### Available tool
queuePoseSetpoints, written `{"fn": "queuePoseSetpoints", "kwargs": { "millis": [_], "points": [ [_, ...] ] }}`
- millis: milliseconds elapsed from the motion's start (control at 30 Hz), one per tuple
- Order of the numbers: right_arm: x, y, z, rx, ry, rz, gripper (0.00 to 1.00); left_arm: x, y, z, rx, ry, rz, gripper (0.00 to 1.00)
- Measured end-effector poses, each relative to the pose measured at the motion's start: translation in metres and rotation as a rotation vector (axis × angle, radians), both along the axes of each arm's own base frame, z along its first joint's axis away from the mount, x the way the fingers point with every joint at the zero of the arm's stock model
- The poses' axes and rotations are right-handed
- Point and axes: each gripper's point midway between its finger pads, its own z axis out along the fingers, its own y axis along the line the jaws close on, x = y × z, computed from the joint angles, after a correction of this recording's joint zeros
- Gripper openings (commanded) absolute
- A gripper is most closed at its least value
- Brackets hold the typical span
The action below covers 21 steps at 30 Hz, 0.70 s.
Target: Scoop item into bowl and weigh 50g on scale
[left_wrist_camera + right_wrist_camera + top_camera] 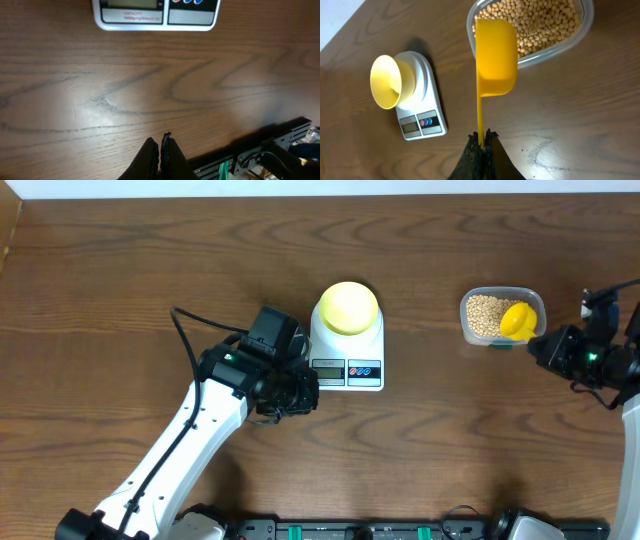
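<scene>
Far left and underneath everything: wooden table (100, 280). Next along, left gripper (300, 392), fingers pressed together on nothing, well above the wood near the front left corner of the scale (347, 370) and apart from it. In the left wrist view, only the scale's front edge, with display and buttons, at the top of the frame. In the middle: white digital scale, display side toward the robot, carrying the pale-yellow bowl (347, 308) upright on its platform. Further right, well apart from the scale: clear plastic container (470, 298) holding the tan beans (483, 315), all heaped inside it. Over the container's right part: bright yellow scoop (518, 320), cup end above the beans, thin handle reaching out past the rim. Far right: right gripper (482, 137), clamped tight on the tip of that handle. Cannot tell whether the cup carries any beans.
</scene>
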Motion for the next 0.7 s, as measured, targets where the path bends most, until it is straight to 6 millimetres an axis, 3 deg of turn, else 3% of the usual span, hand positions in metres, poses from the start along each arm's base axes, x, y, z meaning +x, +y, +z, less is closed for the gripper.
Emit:
{"fn": "queuePoseSetpoints", "kwargs": {
  "millis": [300, 700],
  "points": [
    [-0.005, 0.002, 0.002, -0.01, -0.002, 0.019, 0.01, 0.025, -0.031, 0.015, -0.078, -0.188, -0.095, 0.07],
    [-0.003, 0.005, 0.004, -0.031, -0.028, 0.052, 0.01, 0.023, -0.019, 0.008, 0.008, -0.204, -0.114, 0.07]
  ]
}}
